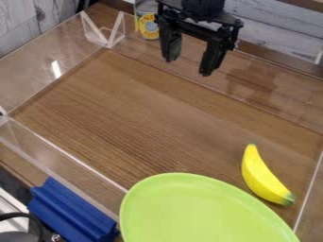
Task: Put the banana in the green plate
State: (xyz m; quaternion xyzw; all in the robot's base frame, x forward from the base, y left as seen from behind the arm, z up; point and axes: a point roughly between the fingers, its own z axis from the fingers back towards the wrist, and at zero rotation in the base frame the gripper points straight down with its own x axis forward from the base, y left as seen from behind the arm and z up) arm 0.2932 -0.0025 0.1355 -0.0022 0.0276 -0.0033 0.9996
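words: none can be read
numbers: none can be read
signs and brand names: none can be read

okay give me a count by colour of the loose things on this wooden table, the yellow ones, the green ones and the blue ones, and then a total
Yellow: 1, the banana
Green: 1, the green plate
Blue: 1, a blue block at the lower left edge
Total: 3

Wood table (139, 104) w/ clear acrylic walls (38, 66); blue object (66, 216) front-left.
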